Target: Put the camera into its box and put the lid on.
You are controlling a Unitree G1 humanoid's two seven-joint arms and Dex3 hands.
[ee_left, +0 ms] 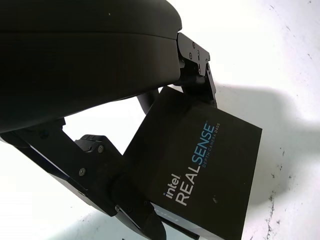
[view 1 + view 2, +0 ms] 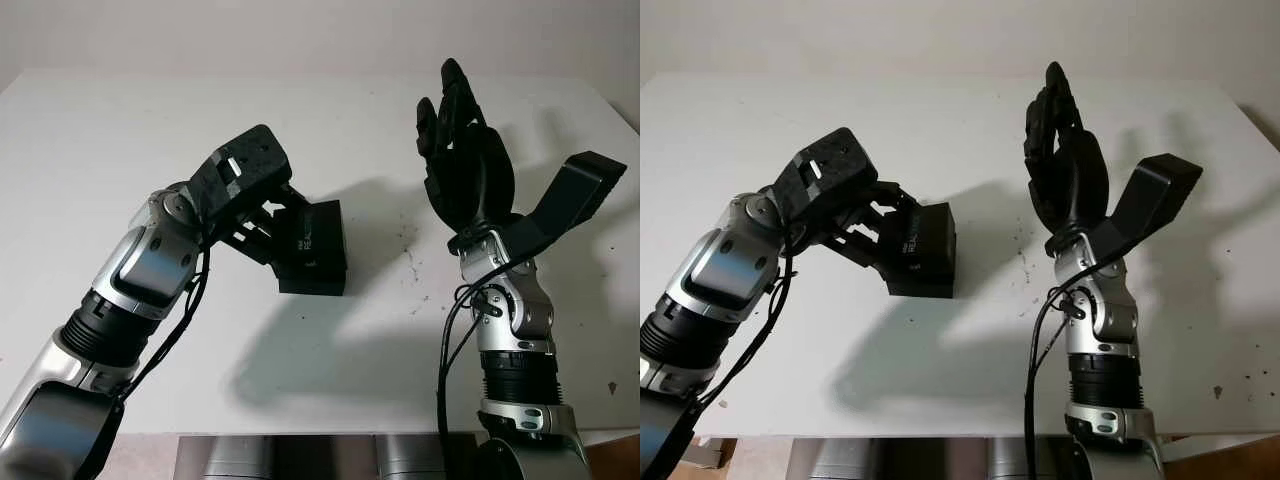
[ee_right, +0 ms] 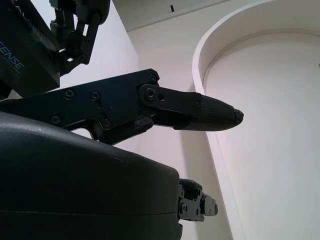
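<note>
We see our left hand [image 2: 262, 205] with its fingers [image 1: 95, 165] clamped around the black box [image 2: 315, 250], held near the middle of the white desk [image 2: 120, 130]. Our right hand [image 2: 465, 150] is raised, open, well apart from it.

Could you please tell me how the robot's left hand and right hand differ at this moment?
The left hand reaches forward and down and is closed around the black RealSense box at the middle of the white table; the right hand holds nothing. The left hand sits low at the box, while the right hand is raised upright over the table's right side, open. Both are black three-finger hands on silver arms.
</note>
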